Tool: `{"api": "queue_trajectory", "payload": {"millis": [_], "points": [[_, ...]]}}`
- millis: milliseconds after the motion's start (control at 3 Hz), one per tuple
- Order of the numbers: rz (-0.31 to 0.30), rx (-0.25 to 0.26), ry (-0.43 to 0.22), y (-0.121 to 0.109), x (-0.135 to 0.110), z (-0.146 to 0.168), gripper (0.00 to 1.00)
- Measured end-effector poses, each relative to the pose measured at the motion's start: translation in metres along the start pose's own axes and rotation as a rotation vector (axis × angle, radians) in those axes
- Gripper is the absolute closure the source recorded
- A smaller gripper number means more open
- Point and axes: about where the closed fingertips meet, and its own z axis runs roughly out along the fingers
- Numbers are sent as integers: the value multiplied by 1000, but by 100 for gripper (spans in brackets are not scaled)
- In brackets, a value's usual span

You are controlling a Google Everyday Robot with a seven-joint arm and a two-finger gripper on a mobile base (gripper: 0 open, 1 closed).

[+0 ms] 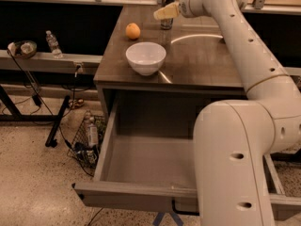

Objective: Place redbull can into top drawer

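The redbull can (166,23) stands upright at the far edge of the dark tabletop (202,60), its silver top just visible. My gripper (164,12) is at the can, overlapping its upper part from the right; I cannot tell whether it touches it. The top drawer (106,145) is pulled wide open below the tabletop, grey and empty inside. Its front panel is nearest the camera, with a small black handle (184,210). My arm hides the drawer's right part.
A white bowl (146,57) sits near the tabletop's front edge, with an orange (133,31) behind it. A clear water bottle (54,44) stands on the left bench. Cables and a bottle (91,133) lie on the floor left of the drawer.
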Motion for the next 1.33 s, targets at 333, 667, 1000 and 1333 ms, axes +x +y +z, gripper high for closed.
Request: {"api": "queue_trajectory", "payload": {"millis": [333,667,1000,1333], "points": [[61,17,-70,-6,7,15,0],[80,17,-139,-6,2,31,0],[72,19,-187,-2,-6,48,0],[52,65,-192,-2,-9,68,23]]}}
